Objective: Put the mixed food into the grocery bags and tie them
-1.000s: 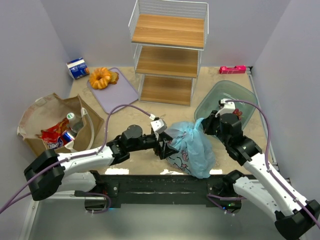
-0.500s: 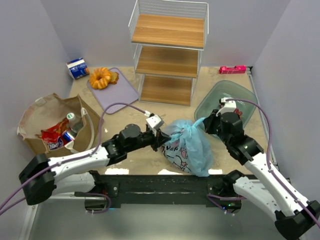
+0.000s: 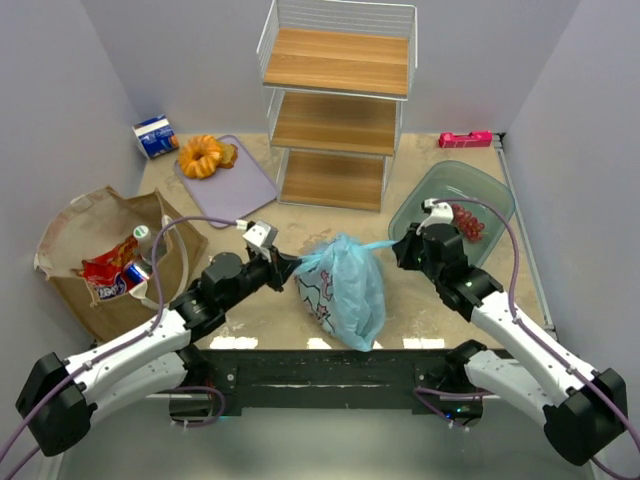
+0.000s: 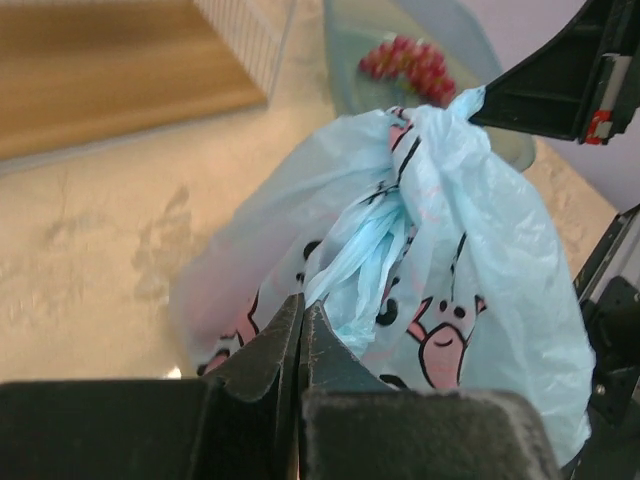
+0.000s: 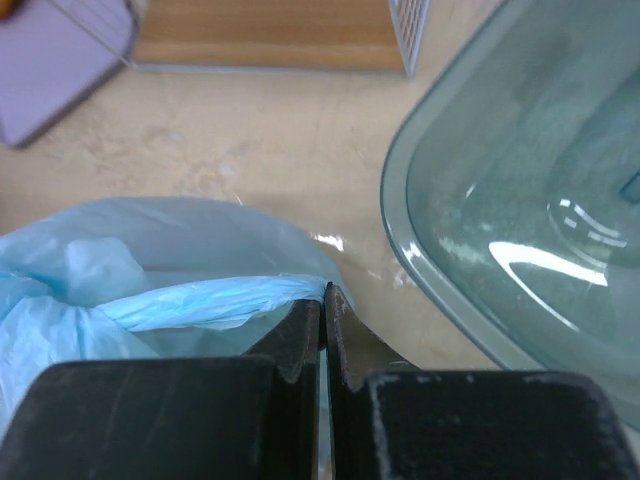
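Top external view gives you the light-blue plastic bag [image 3: 340,290] standing on the table [image 3: 420,312] between your two arms, bulging and gathered at its top, with pink and black cartoon print on its side. Your left gripper [image 3: 283,264] sits at the bag's upper left and your right gripper [image 3: 400,247] at its upper right. A thin strand of plastic stretches nearly level from the bag's top to the right gripper.

From the left wrist you can see the jaws pressed together, pinching a twisted ear of the bag's plastic. From the right wrist the jaws are likewise clamped tight, gripping the end of the pulled-out strand, with the green translucent bowl [image 5: 520,200] just beside them.

Red grapes [image 3: 467,222] lie in that bowl, to the right of the right gripper and apart from the plastic bag.

Well to your left, the brown paper bag [image 3: 75,245] stands open near the wall, one white loop handle [image 3: 170,255] hanging over its near side. Inside it you can make out the red crinkly snack packet [image 3: 108,270], the red-blue drink can [image 3: 135,272] and the top of the clear bottle [image 3: 145,235].

At the far side, the orange ring-shaped pastry [image 3: 202,155] rests on a lilac board [image 3: 245,185], the small blue-white carton [image 3: 156,136] sits in the corner, and a wire rack with wooden shelves [image 3: 335,100] stands at centre.
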